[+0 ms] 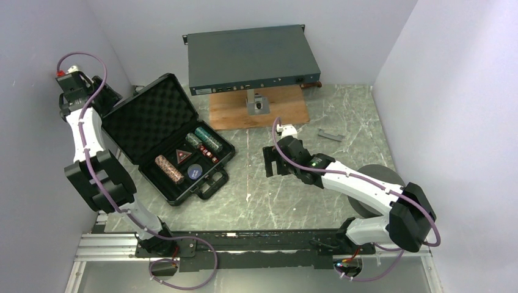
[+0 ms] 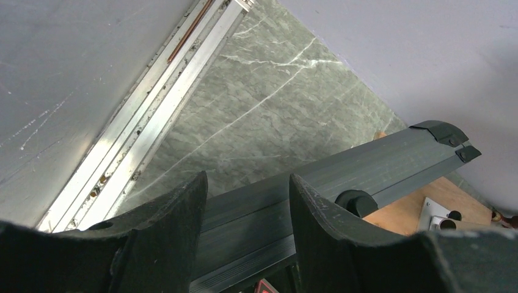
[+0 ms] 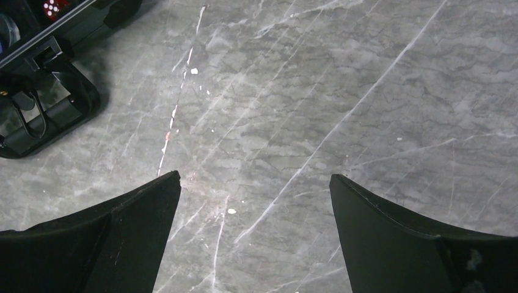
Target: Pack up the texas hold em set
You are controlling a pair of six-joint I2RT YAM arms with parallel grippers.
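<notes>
Although seemingly almost packed, not yet closed. From above: black case (image 1: 160, 187) lying open at 9 o'clock on the desk (image 1: 293, 195), foam-lined lid (image 1: 149, 116) tipped back. Inside the base: chip stacks (image 1: 170, 169), red triangle marker (image 1: 182, 155), blue disc (image 1: 195, 171), red dice (image 1: 211, 157). Apparently left to do: shutting the lid. Left wrist: left fingers (image 2: 165, 232) apart, lid rim (image 2: 366, 165) crossing the gap, no clamp evident. Right wrist: right fingers (image 3: 122, 238) wide apart, holding nothing, above the desk, case handle (image 3: 49, 116) at 10 o'clock.

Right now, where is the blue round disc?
Top view: the blue round disc lies in the open black case, left of centre, between the brown chip stack and the handle, just below the red triangle marker.
</notes>
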